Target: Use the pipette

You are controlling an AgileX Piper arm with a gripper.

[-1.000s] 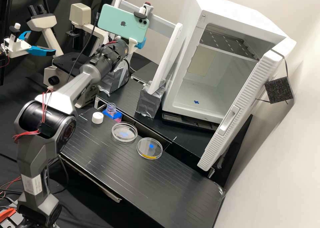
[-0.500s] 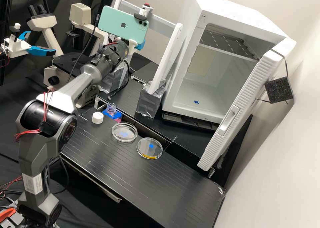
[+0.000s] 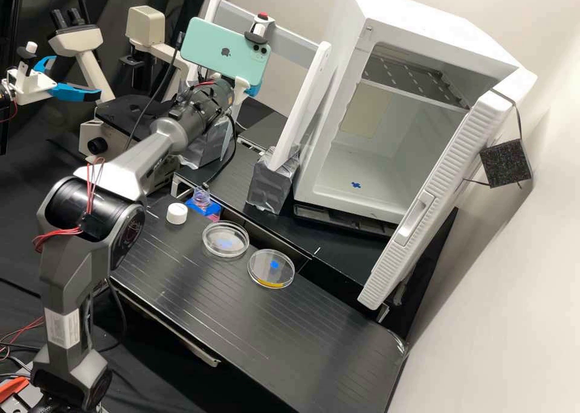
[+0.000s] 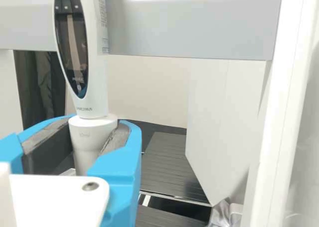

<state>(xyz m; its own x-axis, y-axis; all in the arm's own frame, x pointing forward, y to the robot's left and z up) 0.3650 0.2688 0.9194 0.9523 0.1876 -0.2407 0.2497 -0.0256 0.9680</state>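
Observation:
In the high view my gripper (image 3: 254, 90) is partly behind the phone mounted on the arm, at the white rack. The white pipette (image 3: 262, 23), red at its top, stands up behind the phone by the rack's crossbar. My gripper (image 4: 94, 132) is shut on the pipette (image 4: 97, 82) in the wrist view, its grey pads on both sides of the pale lower body; the tip is hidden. On the bench, an uncapped bottle (image 3: 202, 198) with pink liquid sits in a blue holder. Two round clear dishes (image 3: 225, 239) (image 3: 271, 268) lie beyond it, the second with a yellow strip.
A white cap (image 3: 177, 214) rests beside the bottle. The rack's white upright (image 3: 302, 108) rises from a taped base right of the gripper. Further right is a white incubator (image 3: 386, 204) with its door open. A microscope (image 3: 115, 123) stands at the left.
My gripper has come down a little in the high view, and the pipette has moved down and slightly left with it. The arm's elbow has shifted right. Bottle, cap and dishes are unmoved.

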